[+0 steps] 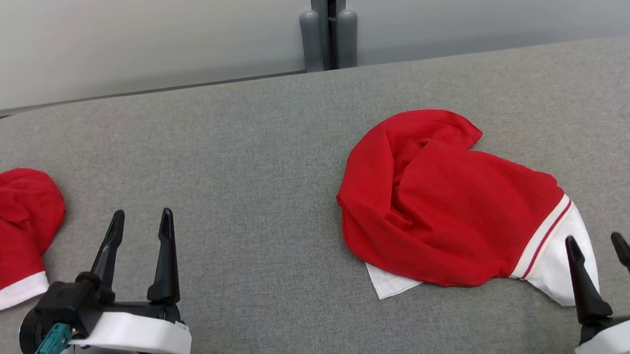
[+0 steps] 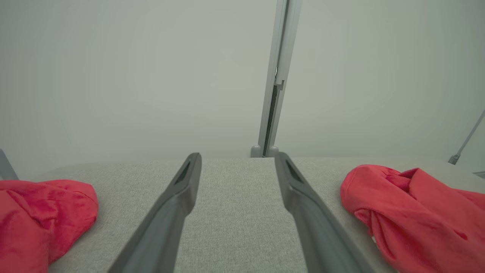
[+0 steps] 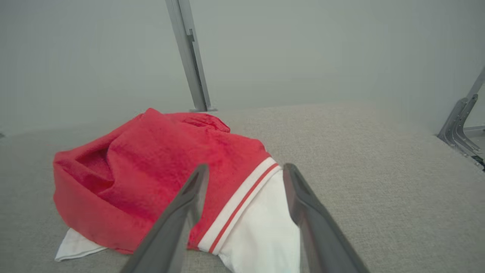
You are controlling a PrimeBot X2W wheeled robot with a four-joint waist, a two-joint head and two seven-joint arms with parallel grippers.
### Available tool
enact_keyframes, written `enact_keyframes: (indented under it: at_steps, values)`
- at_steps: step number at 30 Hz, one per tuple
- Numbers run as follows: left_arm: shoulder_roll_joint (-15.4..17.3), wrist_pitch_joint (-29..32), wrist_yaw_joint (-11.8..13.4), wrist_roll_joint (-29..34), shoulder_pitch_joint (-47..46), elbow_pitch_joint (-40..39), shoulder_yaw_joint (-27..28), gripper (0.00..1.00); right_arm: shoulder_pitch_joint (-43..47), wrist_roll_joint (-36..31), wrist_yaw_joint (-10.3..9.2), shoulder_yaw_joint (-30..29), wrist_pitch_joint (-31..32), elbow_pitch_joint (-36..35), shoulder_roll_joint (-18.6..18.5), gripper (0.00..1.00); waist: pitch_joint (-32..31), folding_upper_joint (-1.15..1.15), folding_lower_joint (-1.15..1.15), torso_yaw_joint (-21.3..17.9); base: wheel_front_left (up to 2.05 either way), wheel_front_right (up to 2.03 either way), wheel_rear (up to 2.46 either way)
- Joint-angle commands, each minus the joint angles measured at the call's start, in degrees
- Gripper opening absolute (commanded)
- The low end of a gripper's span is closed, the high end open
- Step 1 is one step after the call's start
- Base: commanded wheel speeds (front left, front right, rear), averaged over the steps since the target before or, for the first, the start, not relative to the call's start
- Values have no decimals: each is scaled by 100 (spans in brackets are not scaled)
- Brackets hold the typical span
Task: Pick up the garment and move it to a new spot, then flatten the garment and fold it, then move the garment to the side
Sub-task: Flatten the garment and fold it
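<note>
2 crumpled red-and-white fabric garments lie on the grey cloth tabletop (image 1: 255,148): the task garment (image 1: 443,211) just ahead of the right jaws, the spare garment (image 1: 1,238) left of the left jaws; both jaws gape, empty.

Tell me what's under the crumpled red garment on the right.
A white fabric corner sticks out from under the near left edge of the red garment, flat on the grey table. Whether it is part of the same garment, and anything else beneath, is hidden by folds.
</note>
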Motion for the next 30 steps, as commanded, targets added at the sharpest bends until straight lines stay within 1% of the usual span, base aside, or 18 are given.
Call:
enact_keyframes:
  at_steps: [1, 4, 10, 16, 25, 27, 30]
  values:
    - [55, 15, 49, -27, 66, 0, 31, 100, -19, -17, -2, 17, 27, -196, -53, 100, -107, 0, 0, -7, 0, 0, 0]
    - [79, 30, 62, -48, 185, -14, 24, 100, -1, -48, -2, 84, 148, -587, -97, 100, -238, 0, 0, -6, 0, 0, 0]
    - [105, 95, 95, -53, 355, -42, -33, 100, 61, -9, -2, 196, 369, -949, -171, 100, -435, 0, 0, 16, 0, 0, 0]
    - [102, 172, 129, -75, 528, -122, -106, 100, 110, 42, -2, 277, 511, -1091, -134, 100, -517, 0, 0, 62, 0, 0, 0]
    - [120, 230, 155, -87, 488, -175, -157, 100, 109, 56, -2, 241, 546, -1144, -109, 100, -484, 0, 0, 106, 0, 0, 0]
    - [107, 261, 127, -74, 398, -178, -202, 100, 88, 60, -2, 242, 552, -1152, -110, 100, -457, 0, 0, 108, 0, 0, 0]
    - [-9, 400, -21, -147, 180, -149, -358, 100, 4, 70, -2, 267, 553, -1164, -111, 100, -345, 0, 0, 102, 0, 0, 0]
